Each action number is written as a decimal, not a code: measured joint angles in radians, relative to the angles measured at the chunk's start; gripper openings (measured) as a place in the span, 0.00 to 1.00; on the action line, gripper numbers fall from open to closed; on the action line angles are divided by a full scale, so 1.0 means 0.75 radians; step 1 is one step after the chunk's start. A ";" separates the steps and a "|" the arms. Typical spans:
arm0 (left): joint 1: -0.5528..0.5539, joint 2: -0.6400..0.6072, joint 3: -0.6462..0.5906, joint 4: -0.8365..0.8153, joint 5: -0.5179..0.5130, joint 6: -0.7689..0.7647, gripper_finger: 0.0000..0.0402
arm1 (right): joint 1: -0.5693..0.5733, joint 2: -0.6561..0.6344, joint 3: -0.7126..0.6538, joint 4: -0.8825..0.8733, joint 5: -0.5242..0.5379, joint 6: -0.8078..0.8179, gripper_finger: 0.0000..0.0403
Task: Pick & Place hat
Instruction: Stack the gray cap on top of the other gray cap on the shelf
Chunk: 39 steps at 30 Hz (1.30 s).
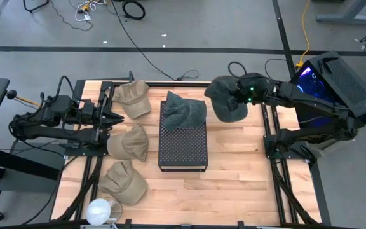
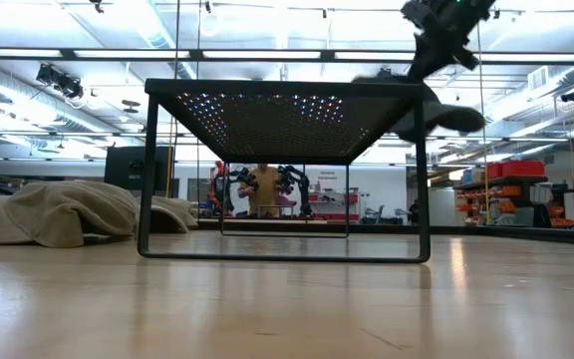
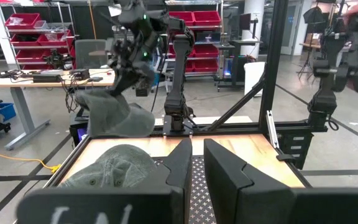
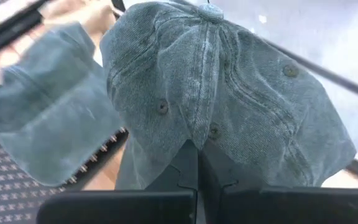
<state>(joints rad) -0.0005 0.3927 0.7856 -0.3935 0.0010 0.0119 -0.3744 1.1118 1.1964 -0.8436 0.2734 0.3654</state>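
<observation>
table (image 1: 234, 184): a wooden top is seen filling the middle of the high view, with both arms mounted at its left and right edges so each side of the stock can be reached.

black rack (image 1: 183, 149): a perforated metal stand is parked dead centre. It looks like the drop-off spot, since one grey-green hat (image 1: 184, 112) is already draped over its upper end, toward the top of the frame.

tan hats: three are left lying at the left of the frame, one at upper left (image 1: 132, 97), one at mid left (image 1: 129, 141), one at lower left (image 1: 123, 182). Probably a waiting pile, all well apart from the rack's top surface.

carried hat (image 1: 225, 99): a dark grey-green cap is held up in the air, upper right of centre in the high view, just beside the rack's right edge and clear of the table. In the low view it hangs beside the rack's top right corner, likely lifted high so the brim clears the frame.

right end effector (image 4: 197, 152): fingers are pinched tight on the carried hat's fabric near the crown, so the rest droops around them.

left end effector (image 1: 118, 117): parked at mid left, between the tan hats, fingers nearly together with only a slim gap, nothing gripped. Seems to be just waiting.

white round thing (image 1: 98, 212): sat at the bottom left edge, can't be identified.
</observation>
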 joint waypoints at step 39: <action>0.000 0.000 0.000 0.001 0.000 0.000 0.12 | 0.000 0.198 0.174 0.582 -0.804 -1.326 0.00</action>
<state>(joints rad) -0.0006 0.3927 0.7856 -0.3931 0.0010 0.0117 -0.3744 1.2604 1.3270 -0.4074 -0.3299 -0.6290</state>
